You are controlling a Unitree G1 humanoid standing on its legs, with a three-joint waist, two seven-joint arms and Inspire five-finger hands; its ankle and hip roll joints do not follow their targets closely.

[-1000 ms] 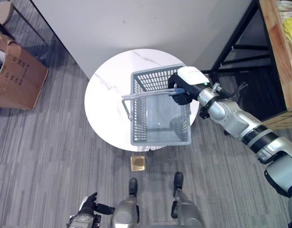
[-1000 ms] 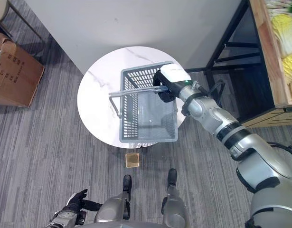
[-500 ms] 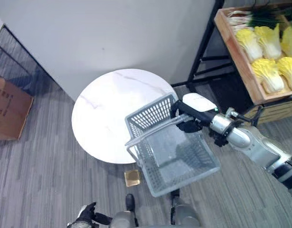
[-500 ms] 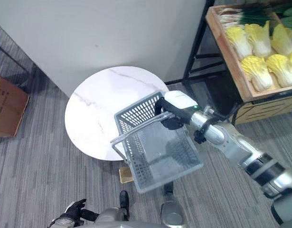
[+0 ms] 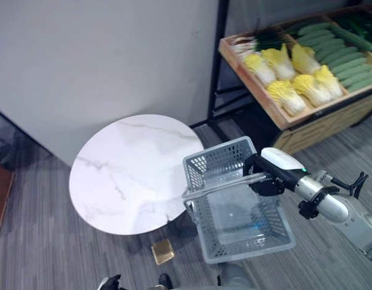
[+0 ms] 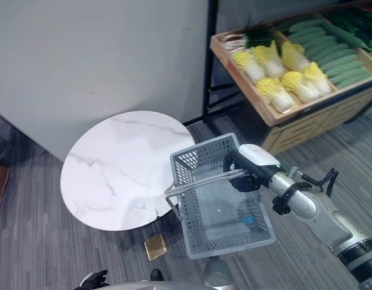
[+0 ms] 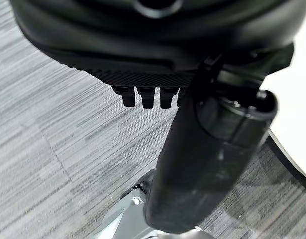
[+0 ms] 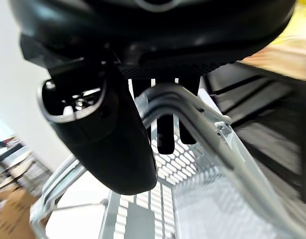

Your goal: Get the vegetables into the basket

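An empty grey plastic basket (image 5: 219, 162) hangs in the air just right of the round table, tilted, over the floor. My right hand (image 5: 267, 178) is shut on its metal handle (image 5: 216, 186); the right wrist view shows the thumb (image 8: 118, 144) and fingers curled round the handle (image 8: 192, 114). The vegetables lie in a wooden crate (image 5: 276, 118) on a rack at the upper right: yellow napa cabbages (image 5: 294, 84), cucumbers (image 5: 331, 51) and green onions (image 5: 252, 42). My left hand (image 7: 207, 149) hangs low over the floor with its fingers relaxed and nothing in it.
A round white marble table (image 5: 131, 172) stands left of the basket, against a white wall. A black rack post (image 5: 217, 60) rises between the table and the crate. A small brown square (image 5: 163, 251) lies on the grey floor below the table.
The view has swung right, bringing the vegetable crate in. My right hand has lifted the basket off the table and carried it right, toward the crate.
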